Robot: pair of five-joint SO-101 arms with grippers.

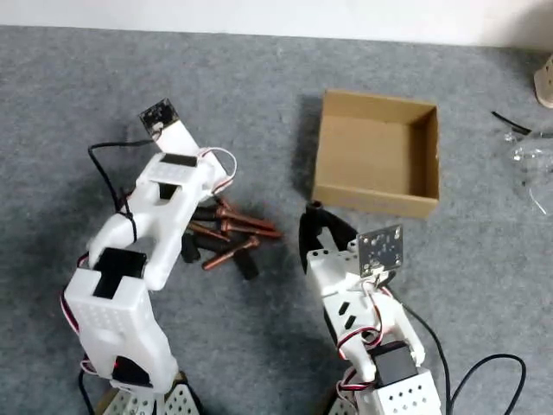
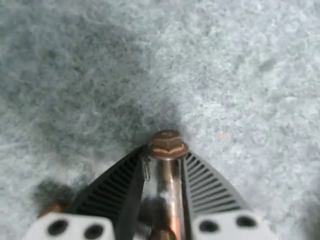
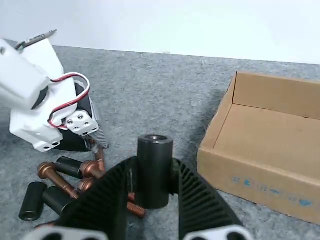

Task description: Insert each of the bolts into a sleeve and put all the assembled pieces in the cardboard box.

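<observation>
A copper bolt (image 2: 169, 175) is clamped between the fingers of the left end effector (image 2: 166, 156), head outward, with the grey surface (image 2: 225, 60) behind it. Its shank is cut off at the frame edge. In the high view this grip is hidden beneath the white left arm (image 1: 164, 207). A black sleeve (image 3: 155, 172) is held upright in the right end effector (image 3: 154, 165), a detail hardly made out from above. Beyond it, loose bolts (image 3: 61, 183) and loose sleeves (image 3: 31, 202) are piled by the left arm. Farther off, the cardboard box (image 3: 260, 170) is cut off at one side in the right wrist view but seen whole from above.
</observation>
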